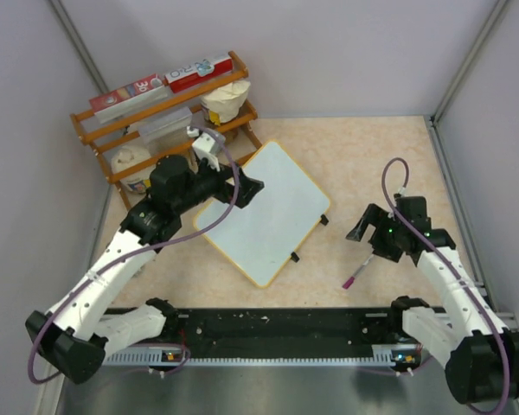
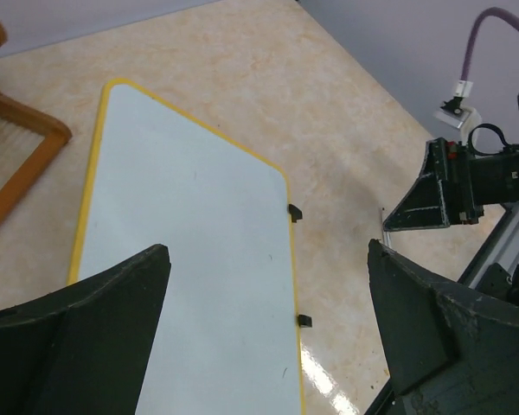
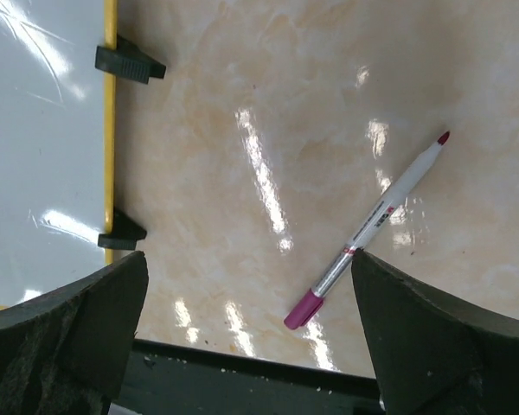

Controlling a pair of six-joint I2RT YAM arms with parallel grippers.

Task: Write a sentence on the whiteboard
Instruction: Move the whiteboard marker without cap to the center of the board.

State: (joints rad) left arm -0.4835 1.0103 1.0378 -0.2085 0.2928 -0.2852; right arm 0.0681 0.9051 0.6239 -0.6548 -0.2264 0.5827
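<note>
The whiteboard [image 1: 268,212] lies flat and tilted in the middle of the table, white with a yellow rim and two black clips [image 1: 323,220] on its right edge. My left gripper [image 1: 246,188] hovers open over its upper left part; the left wrist view shows the blank board [image 2: 190,259] between the open fingers of that gripper [image 2: 266,259]. A marker [image 1: 357,275] with a magenta cap lies on the table right of the board. My right gripper [image 1: 361,229] stands open just above it. In the right wrist view the marker [image 3: 372,229] lies by the right finger, apart from the gripper [image 3: 249,259].
A wooden rack [image 1: 169,112] with boxes, a container and bags stands at the back left, close behind the left arm. A black rail [image 1: 277,328] runs along the near edge. Walls close in on both sides.
</note>
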